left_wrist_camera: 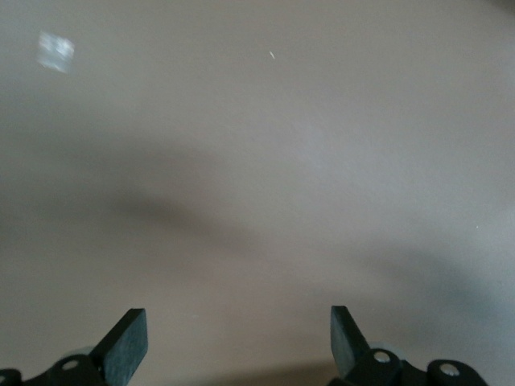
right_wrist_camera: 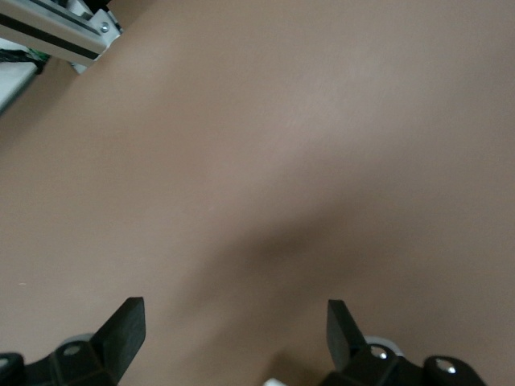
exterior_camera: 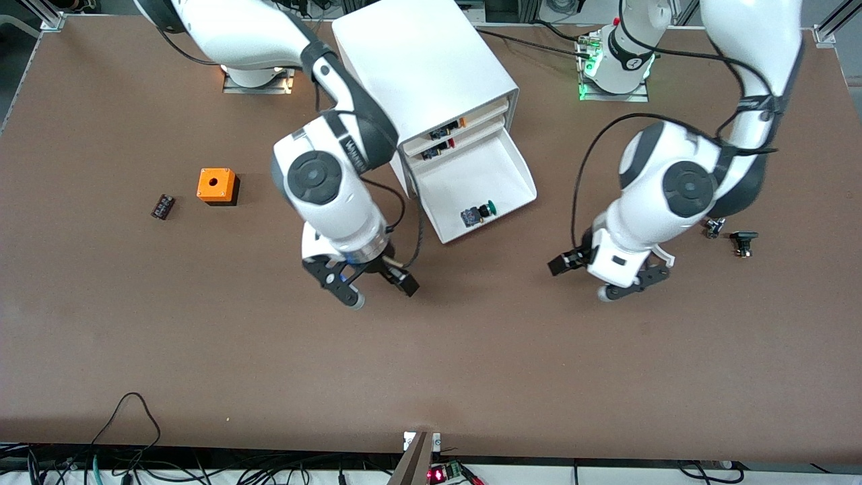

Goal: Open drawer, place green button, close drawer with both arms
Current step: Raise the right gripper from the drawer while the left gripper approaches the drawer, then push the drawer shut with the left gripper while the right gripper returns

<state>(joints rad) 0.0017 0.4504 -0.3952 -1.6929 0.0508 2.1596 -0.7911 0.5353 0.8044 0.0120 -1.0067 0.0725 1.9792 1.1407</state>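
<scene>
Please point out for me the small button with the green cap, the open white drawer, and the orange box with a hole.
small green-capped push button (exterior_camera: 483, 211), front view, on its black body.
open shallow white plastic drawer (exterior_camera: 471, 174), front view, on its bare floor.
orange box with a round hole (exterior_camera: 217, 184), front view, on its top face.

Brown table (exterior_camera: 471, 364), aluminium frame corners (exterior_camera: 825, 30), tangled cables (exterior_camera: 135, 465) along its near edge.

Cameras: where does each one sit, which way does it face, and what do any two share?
Front view: high across the table, facing both arms; shows the open drawer with the button, left tool, right tool.
Left wrist view: on the left wrist, facing bare table; open left tool.
Right wrist view: likewise, open right tool.
Both wrist views share the table.
</scene>
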